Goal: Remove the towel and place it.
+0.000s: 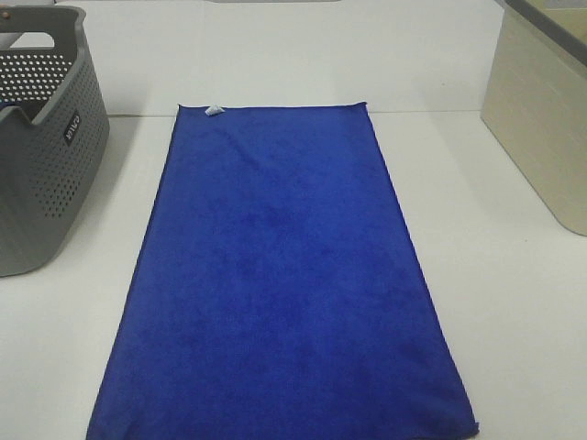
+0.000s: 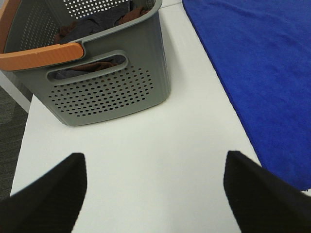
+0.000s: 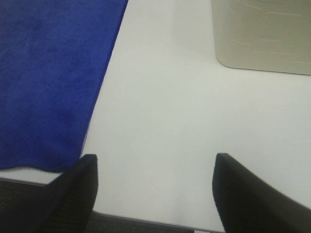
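Observation:
The royal-blue towel [image 1: 280, 284] lies spread flat along the middle of the white table [image 1: 514, 302], with a small white tag [image 1: 213, 111] at its far left corner. Neither gripper shows in the exterior high view. In the left wrist view my left gripper [image 2: 155, 187] stands open over bare table, the towel [image 2: 262, 73] off to one side and nothing between the fingers. In the right wrist view my right gripper [image 3: 155, 187] is open above the table's front edge, beside the towel's near corner [image 3: 48, 87], apart from it.
A grey perforated basket [image 1: 41, 156] with an orange handle [image 2: 41, 55] and dark clothes inside stands at the left. A beige bin [image 1: 546, 119] stands at the back right. The table's front edge [image 3: 146, 221] lies just under the right gripper.

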`<state>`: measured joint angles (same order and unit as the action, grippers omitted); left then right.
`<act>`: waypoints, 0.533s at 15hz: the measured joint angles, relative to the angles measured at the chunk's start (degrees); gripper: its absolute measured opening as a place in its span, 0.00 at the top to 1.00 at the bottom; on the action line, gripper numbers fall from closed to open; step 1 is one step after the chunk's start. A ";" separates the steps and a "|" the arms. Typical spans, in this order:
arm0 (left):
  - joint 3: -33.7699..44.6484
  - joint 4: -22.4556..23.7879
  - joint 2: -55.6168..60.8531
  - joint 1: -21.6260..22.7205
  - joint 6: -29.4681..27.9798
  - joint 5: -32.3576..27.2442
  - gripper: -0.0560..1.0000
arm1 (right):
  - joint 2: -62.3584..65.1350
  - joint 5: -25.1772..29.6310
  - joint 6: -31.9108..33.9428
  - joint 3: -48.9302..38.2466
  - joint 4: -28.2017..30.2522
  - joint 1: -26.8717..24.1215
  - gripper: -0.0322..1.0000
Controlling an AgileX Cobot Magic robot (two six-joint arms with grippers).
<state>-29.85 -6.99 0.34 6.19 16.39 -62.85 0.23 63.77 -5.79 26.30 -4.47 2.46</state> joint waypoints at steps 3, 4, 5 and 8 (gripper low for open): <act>0.00 0.00 0.00 0.00 0.00 0.00 0.25 | 0.00 0.00 0.00 0.00 0.00 0.00 0.32; 0.00 0.00 0.00 0.00 0.00 0.00 0.25 | 0.00 0.00 0.00 0.00 0.00 0.00 0.32; 0.00 0.00 0.00 0.00 0.00 0.00 0.25 | 0.00 0.00 0.00 0.00 0.00 0.00 0.32; 0.00 0.00 0.00 0.00 0.00 0.00 0.25 | 0.00 0.00 0.00 0.00 0.00 0.00 0.32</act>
<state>-29.85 -6.99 0.34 6.19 16.39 -62.85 0.23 63.77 -5.79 26.30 -4.47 2.46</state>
